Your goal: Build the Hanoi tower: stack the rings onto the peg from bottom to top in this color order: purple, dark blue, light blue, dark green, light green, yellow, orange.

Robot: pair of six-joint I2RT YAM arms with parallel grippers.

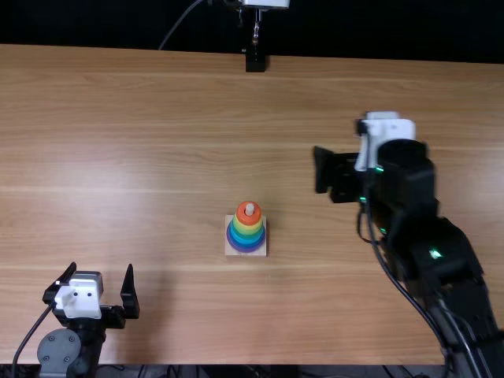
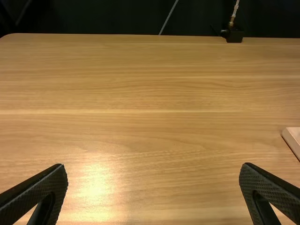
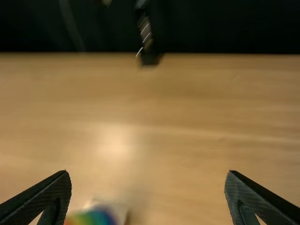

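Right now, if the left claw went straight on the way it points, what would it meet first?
Ahead of the left claw the way looks free across the table, left of the ring tower; if angled down, the table may come first.

"Lost anything near the right tool?"

"Blurred in the top view. In its wrist view, between its fingers, see blurred rings and base, cut off by the edge. Can't count colours."

"And by the left tool?"

"Get a cut-off base past one finger."

"Beyond both?"

"See a black stand, cut off above the surface."
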